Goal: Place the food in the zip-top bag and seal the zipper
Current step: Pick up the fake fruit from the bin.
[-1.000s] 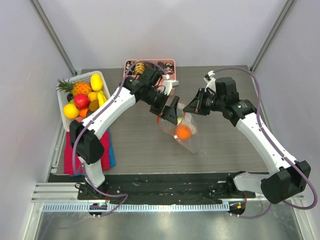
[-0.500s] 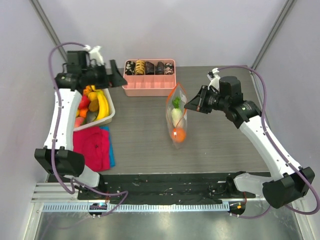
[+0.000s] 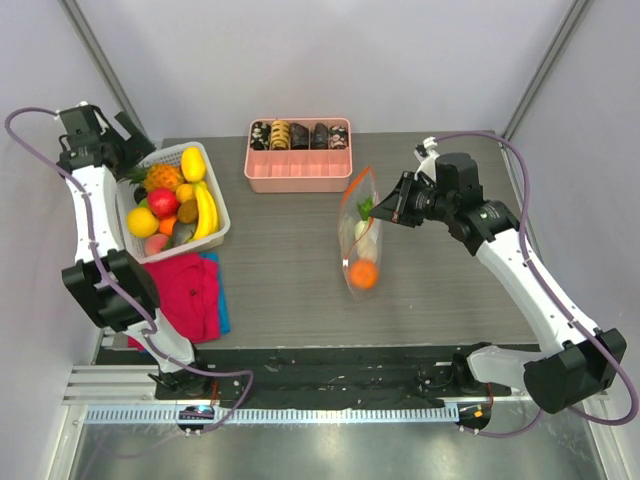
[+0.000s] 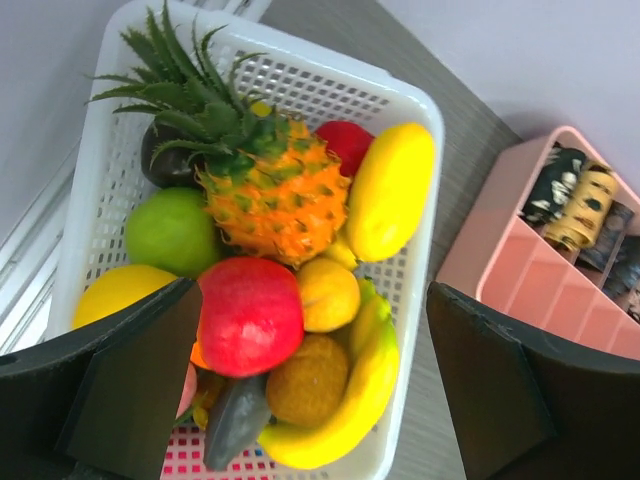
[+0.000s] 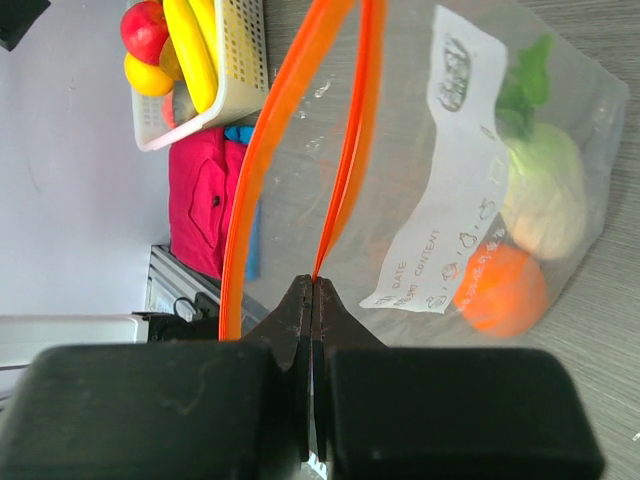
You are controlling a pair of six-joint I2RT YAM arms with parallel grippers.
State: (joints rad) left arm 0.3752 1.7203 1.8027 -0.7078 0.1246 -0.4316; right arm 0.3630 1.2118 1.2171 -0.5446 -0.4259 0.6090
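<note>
the left gripper [image 4: 312,385], at the zip-top bag [image 3: 362,235] a moment ago, now hangs wide open over the white basket [image 4: 300,65] at upper left, likely for the pineapple [image 4: 265,190]. the right gripper [image 5: 312,290] pinches the zipper [image 5: 290,100], holding the bag centre-right with the white radish [image 5: 545,195] and orange ball [image 5: 500,290] inside.

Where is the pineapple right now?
In the top view the pineapple lies in the white basket at the far left of the table, beside a red fruit and a yellow one; the pink tray is to its right.
</note>
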